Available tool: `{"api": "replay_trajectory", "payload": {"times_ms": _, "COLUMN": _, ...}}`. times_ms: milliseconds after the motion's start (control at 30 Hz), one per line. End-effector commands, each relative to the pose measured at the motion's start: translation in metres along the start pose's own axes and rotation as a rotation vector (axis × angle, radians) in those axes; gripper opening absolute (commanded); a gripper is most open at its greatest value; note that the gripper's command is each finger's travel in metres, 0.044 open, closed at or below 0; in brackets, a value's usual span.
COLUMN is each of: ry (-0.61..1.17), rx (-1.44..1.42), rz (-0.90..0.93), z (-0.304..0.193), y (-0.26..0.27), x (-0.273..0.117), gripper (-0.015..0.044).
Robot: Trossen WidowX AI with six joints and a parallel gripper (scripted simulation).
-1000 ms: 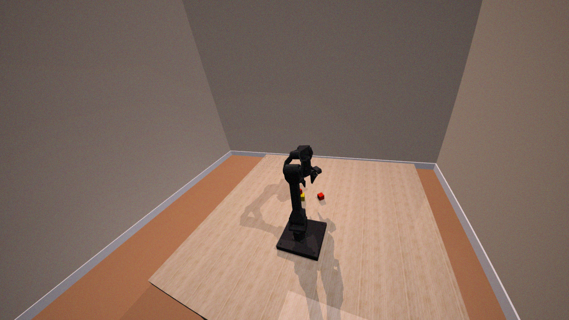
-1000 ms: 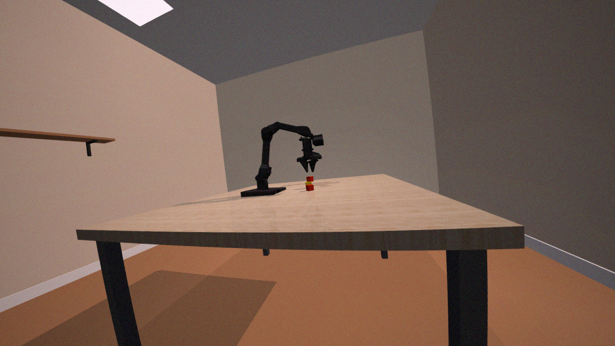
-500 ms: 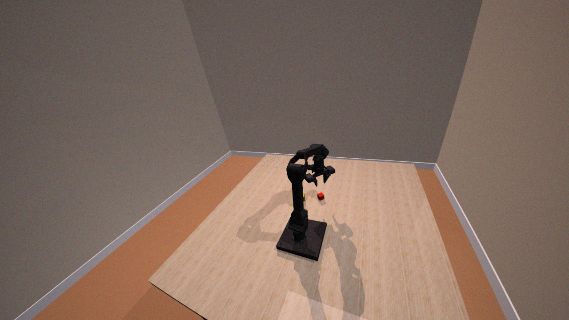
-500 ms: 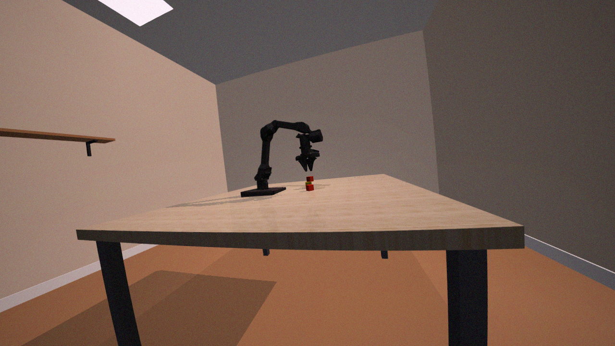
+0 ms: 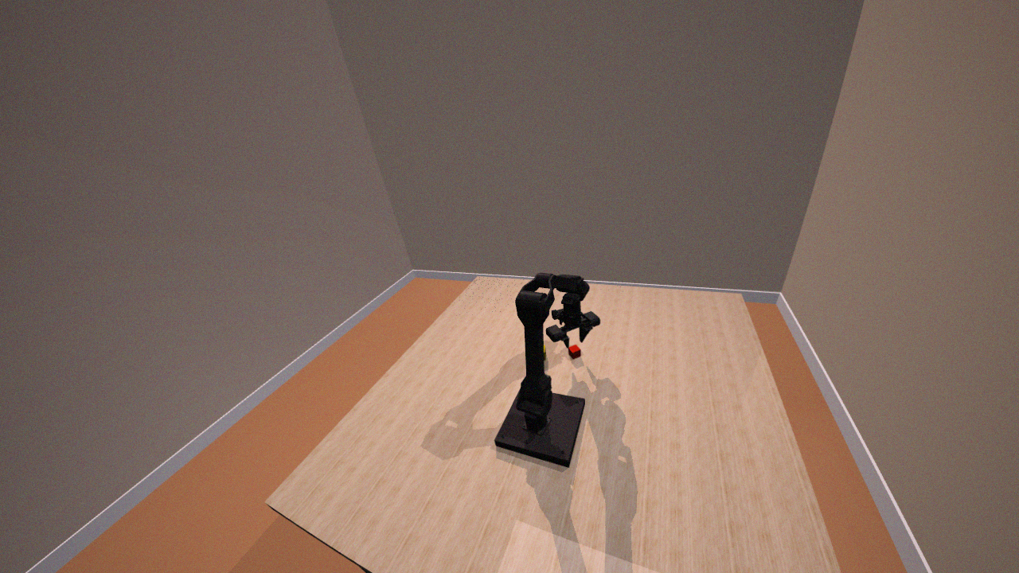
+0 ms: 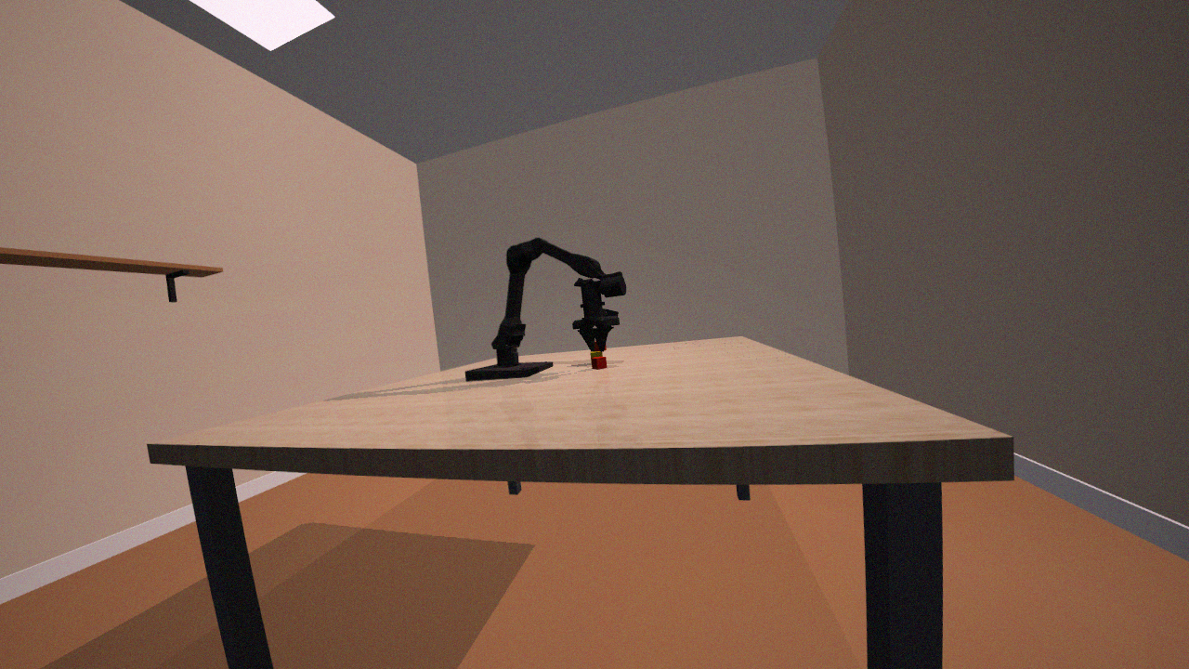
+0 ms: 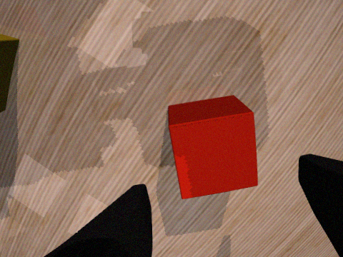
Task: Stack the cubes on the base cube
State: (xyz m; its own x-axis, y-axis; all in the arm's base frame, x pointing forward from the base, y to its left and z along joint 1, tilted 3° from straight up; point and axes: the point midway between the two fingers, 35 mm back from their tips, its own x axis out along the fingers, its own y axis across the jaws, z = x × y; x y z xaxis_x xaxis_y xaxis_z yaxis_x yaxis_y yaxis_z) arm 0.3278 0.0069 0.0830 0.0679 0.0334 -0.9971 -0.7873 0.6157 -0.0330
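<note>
A loose red cube (image 5: 575, 351) (image 6: 598, 362) (image 7: 216, 155) rests on the table, a little turned in the wrist view. My gripper (image 5: 575, 342) (image 6: 596, 349) (image 7: 226, 183) is open and empty above it, fingers pointing down, with one fingertip to each side of the cube in the wrist view. The yellow base cube (image 5: 544, 351) (image 6: 595, 354) (image 7: 8, 68) stands to the left of the red cube; the arm covers most of it in the top view, and the wrist view cuts it off. Bits of red show between the fingers above the yellow cube in the exterior view; the other red cube is mostly hidden there.
The arm's black base plate (image 5: 539, 442) (image 6: 508, 372) stands on the wooden table (image 5: 684, 427) (image 6: 665, 415). The arm's shadows fall across the table top. A wall shelf (image 6: 91, 262) is far off to the left in the exterior view.
</note>
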Motion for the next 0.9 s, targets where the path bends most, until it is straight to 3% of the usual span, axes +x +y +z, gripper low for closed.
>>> {"api": "replay_trajectory", "payload": {"times_ms": 0, "ry": -0.004, "rx": -0.001, "rz": 0.002, "z": 0.001, "y": 0.000, "x": 0.005, "gripper": 0.0265}}
{"api": "replay_trajectory", "payload": {"times_ms": 667, "ry": -0.004, "rx": -0.001, "rz": 0.002, "z": 0.001, "y": 0.000, "x": 0.035, "gripper": 0.0265}}
{"api": "replay_trajectory", "payload": {"times_ms": 867, "ry": -0.004, "rx": -0.001, "rz": 0.002, "z": 0.001, "y": 0.000, "x": 0.035, "gripper": 0.0107}}
